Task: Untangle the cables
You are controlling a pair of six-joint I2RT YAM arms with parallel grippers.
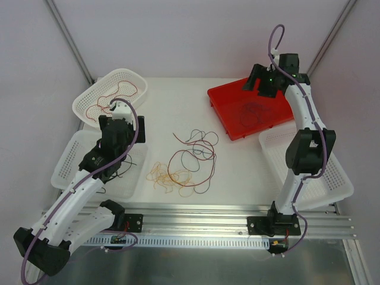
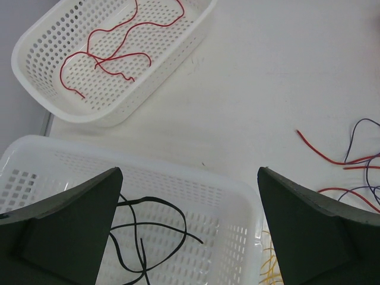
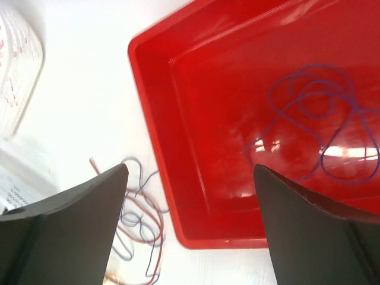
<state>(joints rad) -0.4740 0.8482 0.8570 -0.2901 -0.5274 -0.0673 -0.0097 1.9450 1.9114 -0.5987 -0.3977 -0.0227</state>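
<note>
Right gripper (image 3: 190, 172), wide open and empty, hangs over the red plastic tray (image 3: 157, 119); thin purple cable (image 3: 314, 113) lies ahead of its jaws. Left gripper (image 2: 190, 172) gapes empty above thin black cable (image 2: 148, 224).

A fixed camera high above the near edge looks down over the whole desk (image 1: 172, 113). The left wrist camera looks down from close over the oval basket (image 2: 172, 62) and the rectangular basket (image 2: 178, 178); the right wrist camera hangs close over the red tray (image 3: 154, 130). All three views share the loose cables (image 1: 199, 149) mid-desk.
</note>
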